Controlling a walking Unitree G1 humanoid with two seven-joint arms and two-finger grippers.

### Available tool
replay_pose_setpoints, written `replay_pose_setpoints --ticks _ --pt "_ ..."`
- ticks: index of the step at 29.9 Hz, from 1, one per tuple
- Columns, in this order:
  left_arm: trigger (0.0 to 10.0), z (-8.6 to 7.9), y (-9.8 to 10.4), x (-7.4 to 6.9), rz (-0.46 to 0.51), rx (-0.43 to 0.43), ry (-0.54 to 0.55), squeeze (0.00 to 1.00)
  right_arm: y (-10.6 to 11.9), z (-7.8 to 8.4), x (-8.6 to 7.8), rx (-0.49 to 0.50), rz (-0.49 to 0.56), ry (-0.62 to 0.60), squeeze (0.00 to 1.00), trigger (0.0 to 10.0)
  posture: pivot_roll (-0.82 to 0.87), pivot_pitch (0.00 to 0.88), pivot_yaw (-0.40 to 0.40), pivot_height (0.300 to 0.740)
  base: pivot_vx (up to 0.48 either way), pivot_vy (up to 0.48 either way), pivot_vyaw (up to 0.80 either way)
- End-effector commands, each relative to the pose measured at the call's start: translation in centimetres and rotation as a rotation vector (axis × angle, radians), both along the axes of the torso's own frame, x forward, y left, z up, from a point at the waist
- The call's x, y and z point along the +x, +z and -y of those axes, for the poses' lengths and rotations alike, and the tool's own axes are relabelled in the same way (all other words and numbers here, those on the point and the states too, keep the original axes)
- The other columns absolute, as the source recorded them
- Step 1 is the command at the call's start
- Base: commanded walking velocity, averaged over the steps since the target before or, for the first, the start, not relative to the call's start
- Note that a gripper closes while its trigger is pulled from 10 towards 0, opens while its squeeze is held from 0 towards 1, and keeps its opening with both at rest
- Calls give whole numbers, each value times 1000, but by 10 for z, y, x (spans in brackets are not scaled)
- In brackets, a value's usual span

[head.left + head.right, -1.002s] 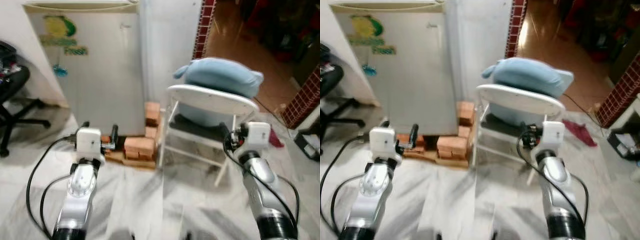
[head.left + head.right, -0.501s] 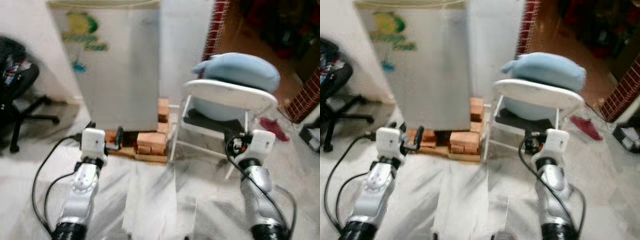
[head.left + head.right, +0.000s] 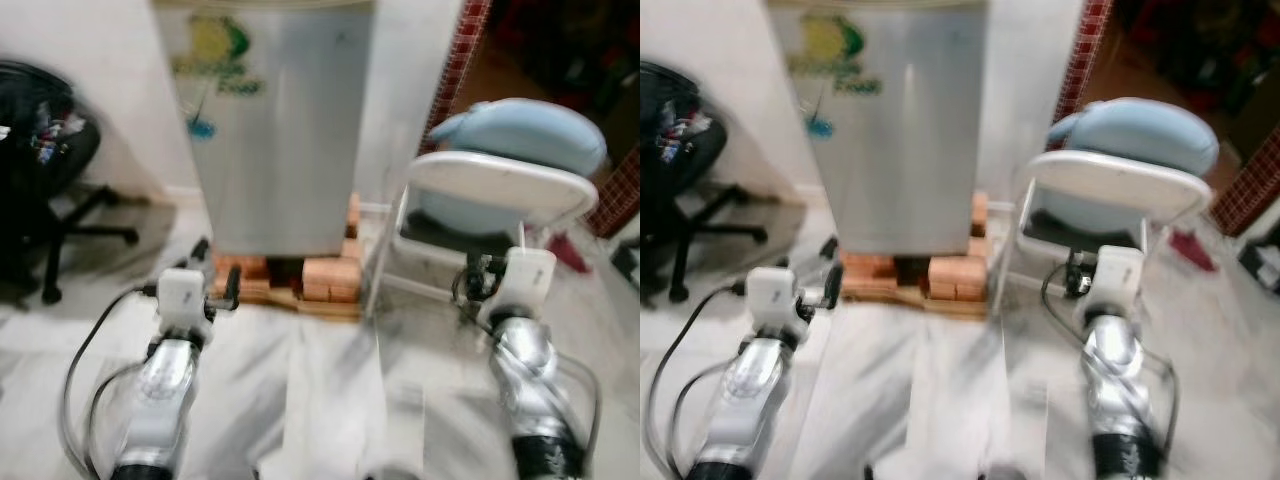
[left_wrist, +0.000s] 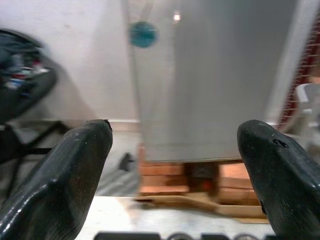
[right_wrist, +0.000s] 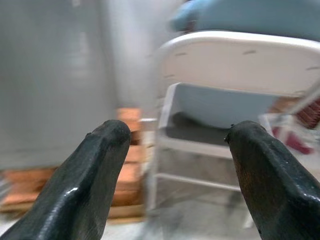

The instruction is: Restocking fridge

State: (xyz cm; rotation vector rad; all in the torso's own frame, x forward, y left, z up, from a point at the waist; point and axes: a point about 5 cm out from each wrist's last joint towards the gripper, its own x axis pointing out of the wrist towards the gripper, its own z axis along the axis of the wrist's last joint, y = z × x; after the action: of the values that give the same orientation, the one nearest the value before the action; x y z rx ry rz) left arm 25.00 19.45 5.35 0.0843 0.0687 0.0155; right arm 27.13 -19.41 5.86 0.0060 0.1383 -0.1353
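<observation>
A small grey fridge with a green and yellow sticker stands ahead with its door closed, raised on red bricks and a wooden pallet. My left gripper is held out low in front of the fridge's lower left corner, open and holding nothing. My right gripper is held out in front of the white folding chair, open and holding nothing. In the left wrist view the fridge door lies between the two fingers. The right wrist view looks at the chair and the bricks.
A light blue cushion lies on the white chair right of the fridge. A black office chair stands at the left. A red brick pillar rises behind the chair. A red cloth lies on the pale marble floor.
The whole view has shifted: the fridge and chair now sit further right, so the camera has turned left. Both arms stay held out as before.
</observation>
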Motion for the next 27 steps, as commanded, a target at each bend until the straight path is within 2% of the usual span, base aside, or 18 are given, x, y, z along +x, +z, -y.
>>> replay_pose_setpoints --ticks 1,8,16,21,27 --pt "10000 11 3 3 23 -29 -35 0 2 14 -7 -13 9 -28 0 10000 -36 0 -35 740 0 480 0" --pt "10000 12 3 2 9 -75 -43 0 6 1 0 0 34 50 0 10000 -37 0 -37 740 142 432 -77" --pt "10000 12 3 4 10 -93 -48 0 10 0 9 5 45 58 0 10000 -26 0 -40 740 259 405 -800" --pt "10000 13 8 9 27 -94 -67 0 13 -10 16 33 64 104 0 10000 -16 0 -29 740 260 404 -800" --pt "10000 9 9 7 20 -85 -80 0 11 -13 16 37 63 108 0 10000 -12 0 -12 740 260 405 -800"
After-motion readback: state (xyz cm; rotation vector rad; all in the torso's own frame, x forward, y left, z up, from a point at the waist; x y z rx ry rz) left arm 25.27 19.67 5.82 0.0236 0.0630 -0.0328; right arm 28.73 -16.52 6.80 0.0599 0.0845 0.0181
